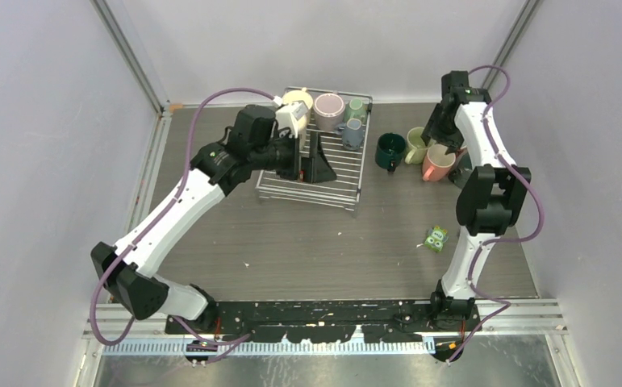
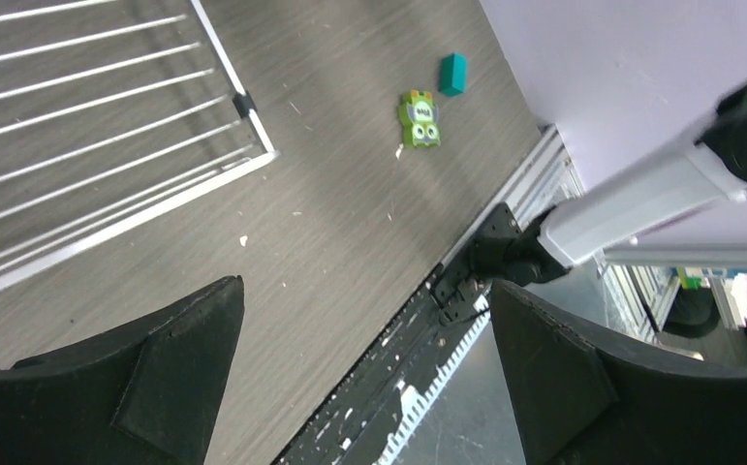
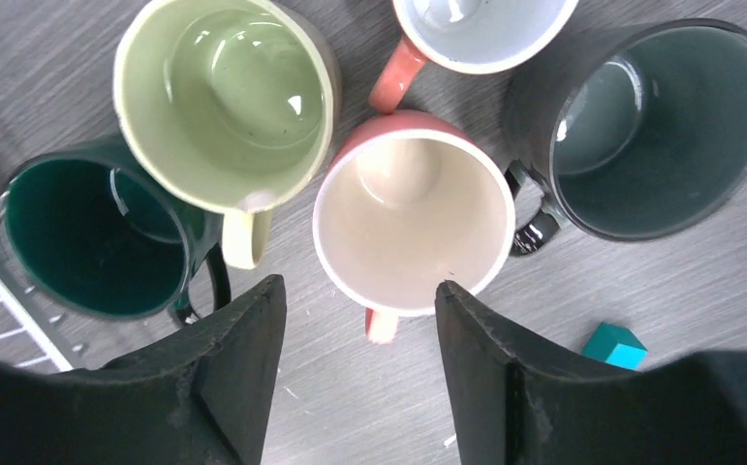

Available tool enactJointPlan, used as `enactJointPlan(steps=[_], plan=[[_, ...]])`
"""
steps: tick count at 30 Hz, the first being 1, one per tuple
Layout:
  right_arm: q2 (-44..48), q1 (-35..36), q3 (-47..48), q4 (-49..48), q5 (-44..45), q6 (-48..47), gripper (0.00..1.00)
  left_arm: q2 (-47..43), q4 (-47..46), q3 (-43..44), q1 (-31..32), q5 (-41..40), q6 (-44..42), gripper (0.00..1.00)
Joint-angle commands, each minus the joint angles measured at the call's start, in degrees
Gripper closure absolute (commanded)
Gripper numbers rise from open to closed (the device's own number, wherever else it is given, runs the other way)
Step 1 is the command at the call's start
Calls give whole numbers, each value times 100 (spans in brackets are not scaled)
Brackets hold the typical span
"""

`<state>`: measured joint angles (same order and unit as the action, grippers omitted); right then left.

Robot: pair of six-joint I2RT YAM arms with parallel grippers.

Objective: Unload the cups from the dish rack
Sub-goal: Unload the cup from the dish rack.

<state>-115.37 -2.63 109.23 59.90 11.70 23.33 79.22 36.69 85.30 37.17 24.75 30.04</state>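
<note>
We judge the job about half done. Five cups stand upright on the counter (image 1: 331, 242), right of the dish rack (image 1: 307, 189), packed close: a dark green cup (image 3: 98, 237), a pale green cup (image 3: 224, 97), a pink cup (image 3: 408, 208), a white-lined cup (image 3: 476, 29) with a pink handle at the picture's edge, and a dark grey cup (image 3: 660, 126). All five that we can see into are empty. The right end effector (image 3: 357, 291) hangs directly over this group with its fingers partway apart, one on each side of the pink cup's handle. As far as we can see it touches neither handle nor rim, so we read it as holding nothing. At least four cups are left in the rack, all along its far end: a cream cup (image 1: 298, 100), a mauve cup (image 1: 329, 109), a small green cup (image 1: 356, 107) and a grey cup (image 1: 352, 133). Whether the left arm hides another we cannot tell. The near half of the rack shows only bare bars. The left end effector (image 1: 317, 157) hovers above those bars, spread fully wide and empty, just short of the remaining cups. A green toy (image 2: 418, 121) and a teal block (image 2: 452, 74) lie on the counter, apart from the rack.
</note>
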Motion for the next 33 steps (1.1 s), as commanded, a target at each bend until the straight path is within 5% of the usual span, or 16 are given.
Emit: enactJointPlan(steps=[1,9,28,33], plan=[[866,110,-78,99,82,158,33,396,-197,526,67,-521,-105,0],[2035,487,-790,-47,14,334,1,1520,-91,1568,261,-1739,-544,0],[4807,705,-2141,-169,-252,839,0,5269,632,5261,457,-4913,17,0],[5114,765,-2258,-56,-385,856,0,5743,291,5561,465,-5064,41,0]])
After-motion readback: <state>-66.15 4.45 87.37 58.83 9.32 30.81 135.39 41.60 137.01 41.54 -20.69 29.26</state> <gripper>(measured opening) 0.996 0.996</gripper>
